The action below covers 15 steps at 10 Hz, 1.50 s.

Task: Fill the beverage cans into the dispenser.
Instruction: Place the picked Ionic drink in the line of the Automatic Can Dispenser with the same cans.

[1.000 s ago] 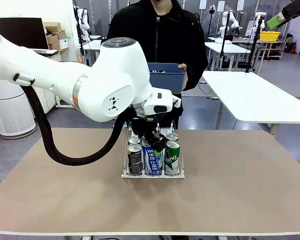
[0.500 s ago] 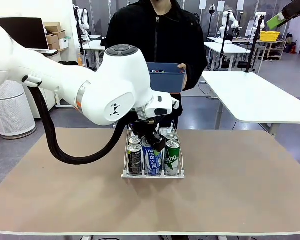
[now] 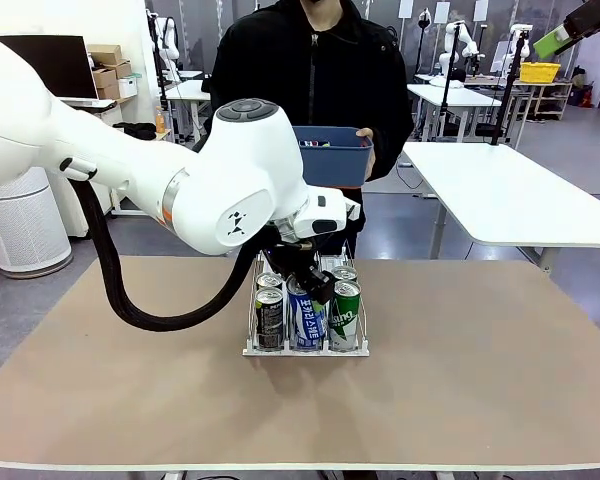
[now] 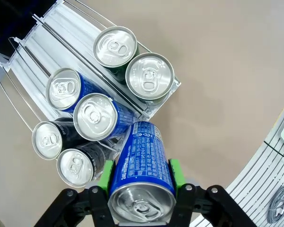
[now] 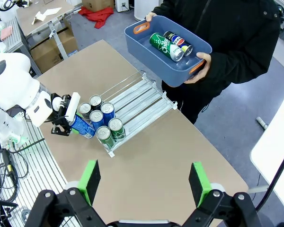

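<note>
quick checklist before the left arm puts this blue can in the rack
1. Grip: left tool shut on the held blue can, a pad on each side: ok.
2. Can upright: tilted: not ok.
3. Room in the dispenser's middle lane: bare behind the two racked blue cans: ok.
4. Right tool open, far from the dispenser: ok.
5. Person's hands on the dark blue bin, off the dispenser: ok.

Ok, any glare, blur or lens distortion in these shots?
Front view: even light, no blur, the dispenser crisp. Left wrist view: sharp, soft glare on the can tops, wide angle makes the held blue can loom. Right wrist view: sharp, evenly lit, no glare.
</note>
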Tool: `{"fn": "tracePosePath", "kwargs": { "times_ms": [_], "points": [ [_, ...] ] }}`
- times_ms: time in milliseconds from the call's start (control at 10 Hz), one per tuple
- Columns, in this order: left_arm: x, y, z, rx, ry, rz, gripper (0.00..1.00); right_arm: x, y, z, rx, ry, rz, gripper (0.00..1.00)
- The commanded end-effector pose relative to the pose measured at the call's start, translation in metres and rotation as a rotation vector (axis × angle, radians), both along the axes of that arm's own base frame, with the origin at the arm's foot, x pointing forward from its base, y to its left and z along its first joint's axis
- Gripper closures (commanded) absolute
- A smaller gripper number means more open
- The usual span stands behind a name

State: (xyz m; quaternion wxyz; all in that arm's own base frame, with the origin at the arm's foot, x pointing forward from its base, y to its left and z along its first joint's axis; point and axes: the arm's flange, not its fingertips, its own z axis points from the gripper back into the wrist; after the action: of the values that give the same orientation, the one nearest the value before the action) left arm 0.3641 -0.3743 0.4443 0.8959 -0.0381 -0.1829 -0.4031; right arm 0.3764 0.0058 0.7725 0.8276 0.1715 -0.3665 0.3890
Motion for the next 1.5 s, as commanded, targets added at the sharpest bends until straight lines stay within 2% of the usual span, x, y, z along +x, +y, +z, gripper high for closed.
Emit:
{"fn": "tracePosePath", "kwargs": {
  "times_ms": [0, 600, 1400],
  "points": [
    [0.023, 0.003, 0.001, -0.004, -0.051, 0.013, 0.43, 0.0, 0.0, -0.001, 0.001, 0.003, 0.002, 0.0],
    [0.053, 0.004, -0.012, -0.003, -0.086, 0.026, 0.43, 0.0, 0.0, -0.001, 0.001, 0.003, 0.002, 0.0],
    [0.066, 0.006, -0.042, 0.069, 0.026, 0.045, 0.43, 0.0, 0.0, -0.001, 0.001, 0.003, 0.002, 0.0]
  ]
}}
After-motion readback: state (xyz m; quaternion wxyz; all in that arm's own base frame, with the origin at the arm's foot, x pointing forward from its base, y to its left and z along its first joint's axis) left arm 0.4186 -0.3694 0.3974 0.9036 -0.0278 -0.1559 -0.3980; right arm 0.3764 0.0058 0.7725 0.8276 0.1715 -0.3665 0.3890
